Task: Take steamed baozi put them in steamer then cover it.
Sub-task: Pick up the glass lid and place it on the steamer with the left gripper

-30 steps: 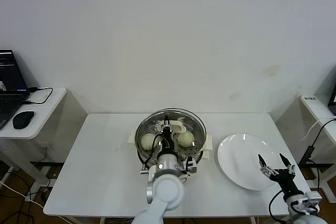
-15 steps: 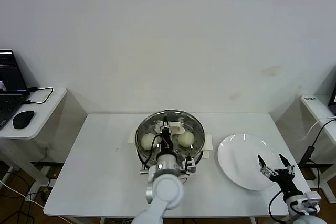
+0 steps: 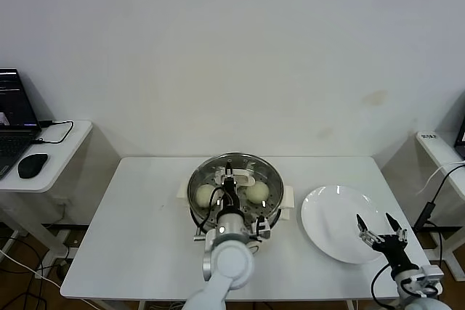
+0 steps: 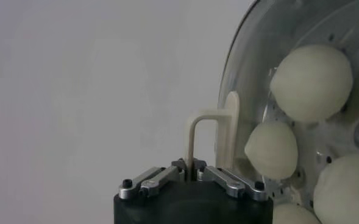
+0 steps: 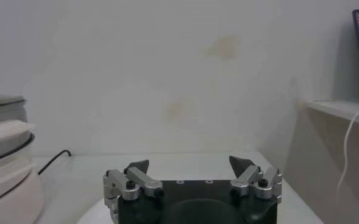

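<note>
The steamer (image 3: 270,215), a shiny steel pot on a cream base, stands at the table's centre with cream-white steamed baozi (image 3: 205,194) inside; several show through the glass in the left wrist view (image 4: 311,82). The clear glass cover (image 3: 263,169) lies over the pot's mouth. My left gripper (image 3: 229,177) is shut on the cover's cream handle (image 4: 213,131), pinching its thin upright bar. My right gripper (image 3: 378,226) hovers open and empty over the near right edge of the white plate (image 3: 330,212).
The white plate is bare and sits right of the steamer. A side desk with a laptop (image 3: 13,110) and mouse (image 3: 32,165) stands far left, and another desk with cables (image 3: 436,179) far right. A wall rises behind the table.
The cover has come down slightly onto the steamer with my left gripper still holding its handle. The right arm has not moved.
</note>
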